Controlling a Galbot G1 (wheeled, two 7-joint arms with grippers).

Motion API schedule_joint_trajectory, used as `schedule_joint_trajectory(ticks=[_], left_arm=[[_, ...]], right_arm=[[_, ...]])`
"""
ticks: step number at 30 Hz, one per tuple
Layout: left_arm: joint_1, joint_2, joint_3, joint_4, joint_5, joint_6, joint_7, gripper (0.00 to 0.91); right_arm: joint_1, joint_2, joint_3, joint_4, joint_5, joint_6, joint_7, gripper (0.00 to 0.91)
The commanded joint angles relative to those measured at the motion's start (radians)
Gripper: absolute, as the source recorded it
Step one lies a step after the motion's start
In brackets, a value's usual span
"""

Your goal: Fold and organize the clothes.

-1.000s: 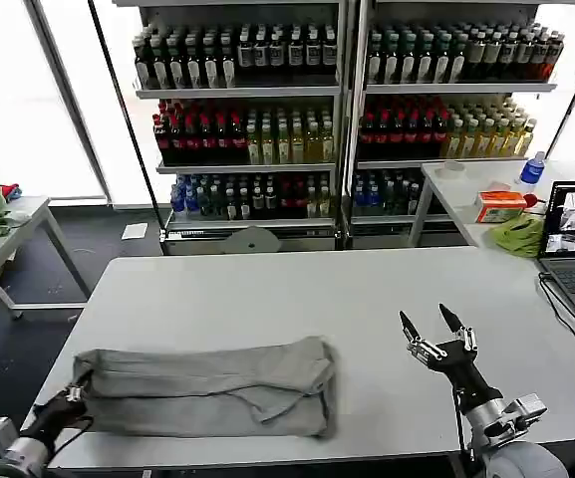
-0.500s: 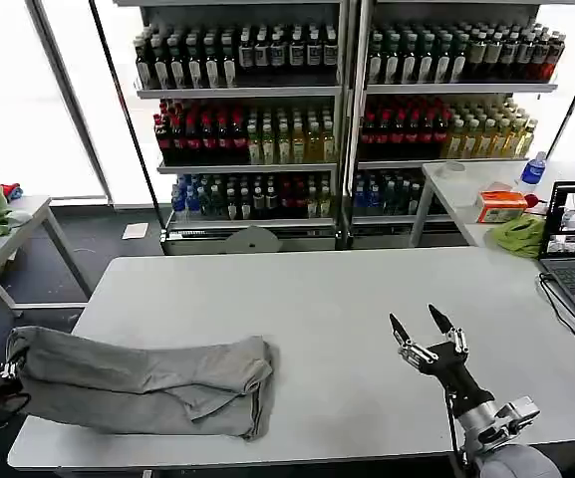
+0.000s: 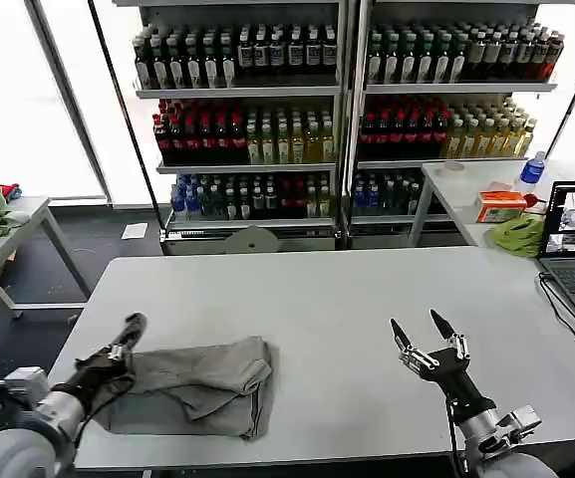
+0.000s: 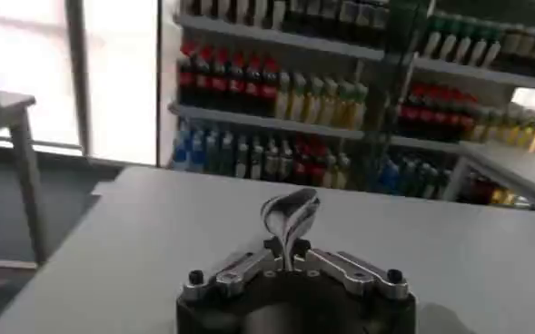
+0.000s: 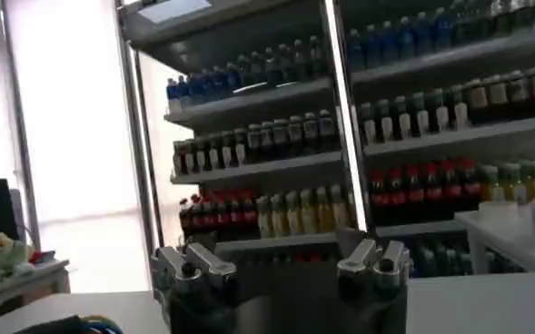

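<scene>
Since half a second before, the left gripper (image 3: 128,334) had come back over the table (image 3: 347,299) and kept hold of the grey shirt (image 3: 197,383); its fingers were closed on the cloth. That shirt lay partly folded at the table's front left, still being folded by the left gripper. Meanwhile the right gripper (image 3: 425,333) waited open above the front right, empty.

The shirt (image 3: 197,386) is soft, matt grey cloth, creased. The surface (image 3: 347,299) looks smooth and matt. The left pincer (image 4: 290,218) shows glossy metal.
</scene>
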Motion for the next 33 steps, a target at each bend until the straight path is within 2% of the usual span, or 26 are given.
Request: schedule_joint_trajectory(ticks=[1,6,13,14,15,23,30,33], left_arm=[[-0.137,0.011,0.372,-0.019,-0.098,0.014,-0.110,0.010],[-0.236,-0.015,0.464,0.074,-0.099,0.014,-0.141,0.010],[-0.338,-0.053,0.519,0.206,-0.098,0.014,-0.151,0.020],[-0.338,-0.054,0.522,0.213,-0.093,0.014,-0.147,0.584],[-0.335,-0.055,0.526,0.216,-0.090,0.014,-0.146,0.907],[-0.318,-0.058,0.495,0.178,-0.070,0.014,-0.086,0.907],[-0.211,-0.006,0.309,-0.007,-0.152,0.014,0.007,0.907],[-0.148,0.006,0.195,-0.063,-0.027,0.013,0.119,0.907]], right_arm=[[-0.026,0.012,0.007,-0.001,-0.011,0.003,-0.005,0.907],[-0.047,0.022,0.010,-0.001,-0.018,0.007,-0.002,0.907],[-0.058,0.030,0.017,-0.004,-0.024,0.008,-0.002,0.907],[-0.058,0.029,0.021,-0.002,-0.022,0.008,-0.002,0.907],[-0.058,0.029,0.022,-0.001,-0.021,0.008,-0.002,0.907],[-0.038,0.037,0.020,-0.012,-0.017,0.003,-0.002,0.907],[-0.020,0.036,0.002,-0.015,-0.017,0.004,0.000,0.907],[-0.014,0.032,-0.003,-0.021,-0.016,0.007,0.000,0.907]])
